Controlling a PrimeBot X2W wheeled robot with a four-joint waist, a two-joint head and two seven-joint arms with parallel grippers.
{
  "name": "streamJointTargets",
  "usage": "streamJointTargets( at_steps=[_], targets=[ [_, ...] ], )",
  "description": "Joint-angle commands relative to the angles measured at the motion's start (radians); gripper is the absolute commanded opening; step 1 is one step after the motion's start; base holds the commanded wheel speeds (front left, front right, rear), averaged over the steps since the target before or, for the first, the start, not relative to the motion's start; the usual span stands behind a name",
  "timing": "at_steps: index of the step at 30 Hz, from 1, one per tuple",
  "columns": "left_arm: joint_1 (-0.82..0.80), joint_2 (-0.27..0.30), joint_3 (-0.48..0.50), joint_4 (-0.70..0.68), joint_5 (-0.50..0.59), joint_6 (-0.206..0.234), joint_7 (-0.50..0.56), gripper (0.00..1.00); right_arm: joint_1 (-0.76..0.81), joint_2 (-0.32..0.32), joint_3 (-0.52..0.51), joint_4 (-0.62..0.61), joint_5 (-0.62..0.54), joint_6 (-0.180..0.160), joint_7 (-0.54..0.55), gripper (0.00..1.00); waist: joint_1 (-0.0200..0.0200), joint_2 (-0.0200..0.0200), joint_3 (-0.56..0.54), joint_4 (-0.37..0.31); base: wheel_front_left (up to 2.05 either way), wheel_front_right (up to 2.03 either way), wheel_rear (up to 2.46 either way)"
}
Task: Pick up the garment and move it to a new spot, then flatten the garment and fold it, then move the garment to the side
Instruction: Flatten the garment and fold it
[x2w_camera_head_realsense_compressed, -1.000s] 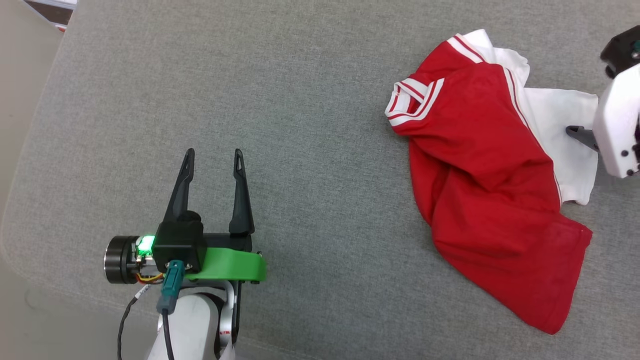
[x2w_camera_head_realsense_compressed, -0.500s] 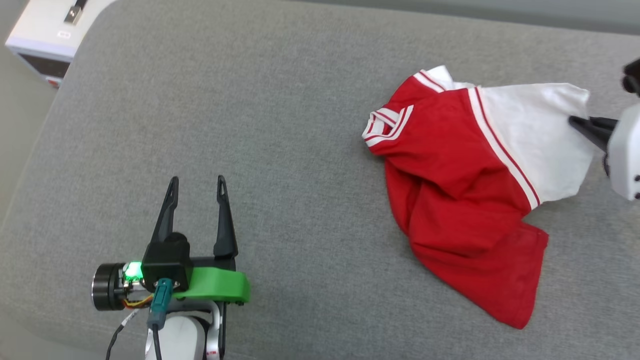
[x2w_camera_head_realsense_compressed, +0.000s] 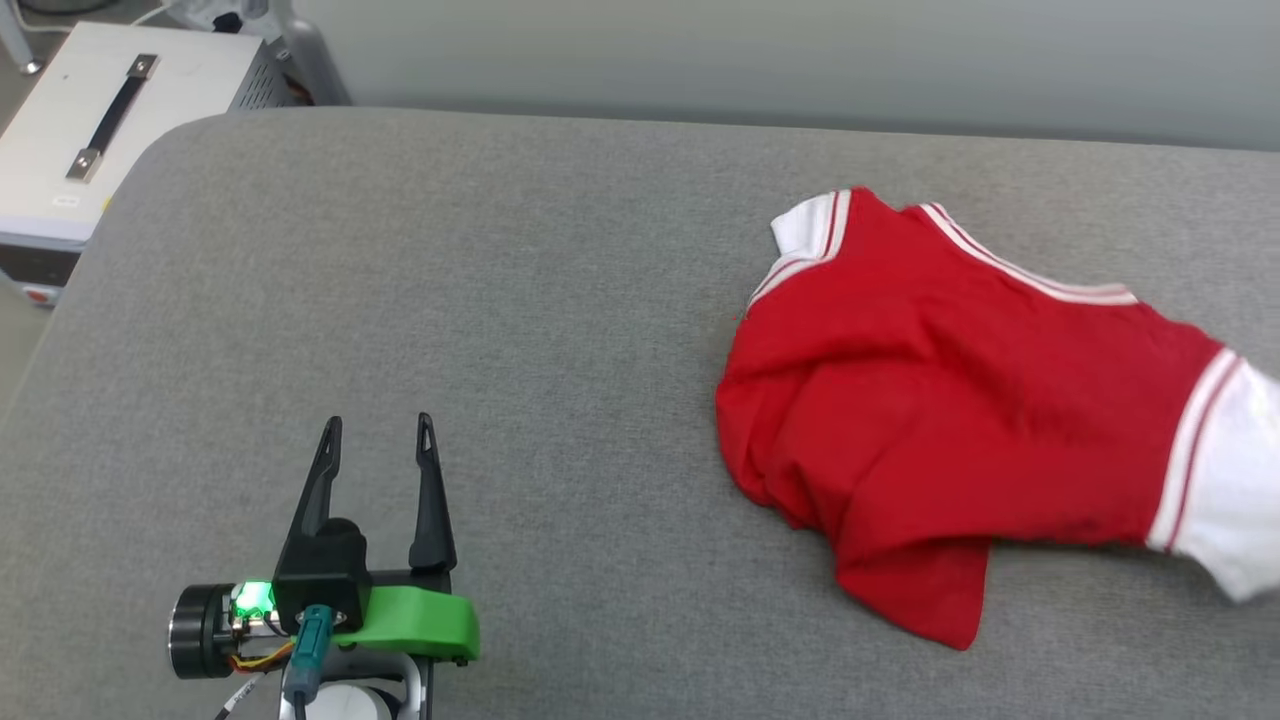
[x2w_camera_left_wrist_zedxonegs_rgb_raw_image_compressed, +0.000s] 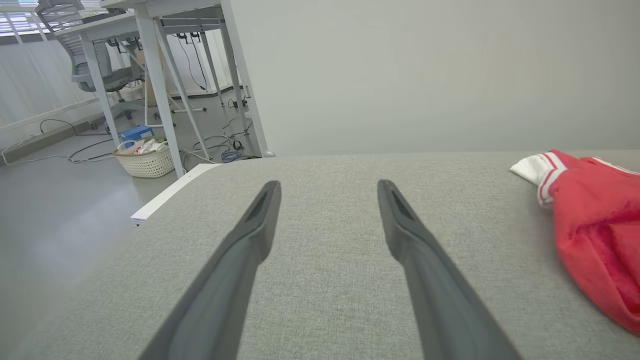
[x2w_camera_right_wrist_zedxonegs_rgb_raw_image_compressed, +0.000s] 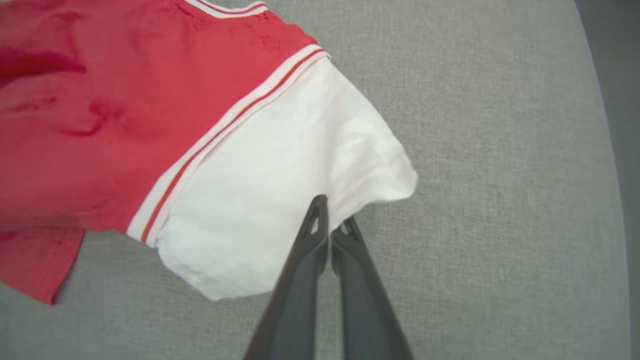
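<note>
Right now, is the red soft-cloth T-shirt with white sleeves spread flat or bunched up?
Bunched up. The red T-shirt is rumpled in overlapping folds, and the shut right gripper pinches one white sleeve.

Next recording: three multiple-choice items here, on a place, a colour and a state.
1. Where on the grey padded surface does the red soft-cloth T-shirt with white sleeves lie?
A) robot's left
B) robot's right
C) dead centre
2. Which colour is the cloth at the shut right end effector?
A) white
B) red
C) grey
3. The left end effector is:
A) shut on the T-shirt
B) shut, empty
C) open, empty
B: it lies at the head view's right. A: it pinches the white sleeve. C: jaws apart over bare surface.
</note>
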Motion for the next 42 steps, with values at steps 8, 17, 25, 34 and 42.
streamJointTargets(
  at_steps=[8, 17, 25, 34, 42],
  targets=[
    [0.011, 0.008, -0.004, 0.000, 0.011, -0.009, -0.006, 1.00, 0.284, 0.114, -0.115, 0.127, 0.032, 0.000, -0.029, 0.00, 0.0001, -0.0001, -0.014, -0.024, 0.00, 0.00, 0.00],
    [0.008, 0.011, -0.001, 0.007, 0.012, -0.010, -0.006, 1.00, 0.303, 0.211, -0.180, 0.175, -0.068, 0.000, -0.071, 1.00, 0.0001, -0.0001, -0.015, -0.027, 0.00, 0.00, 0.00],
    [0.016, 0.017, 0.004, 0.015, 0.010, -0.012, -0.006, 1.00, 0.234, 0.255, -0.364, 0.075, -0.305, 0.000, -0.275, 1.00, 0.0001, -0.0001, -0.043, -0.033, 0.00, 0.00, 0.00],
    [0.005, 0.026, 0.003, 0.013, 0.010, -0.023, -0.006, 1.00, 0.193, 0.525, -0.600, -0.189, -0.655, 0.000, -0.352, 1.00, 0.0001, -0.0001, -0.050, -0.033, 0.00, 0.00, 0.00],
    [-0.035, 0.038, 0.000, 0.011, 0.008, -0.044, -0.006, 1.00, 0.205, 0.713, -0.662, -0.449, -0.821, 0.000, -0.283, 1.00, 0.0001, -0.0001, -0.045, -0.027, 0.00, 0.00, 0.00]
  ],
)
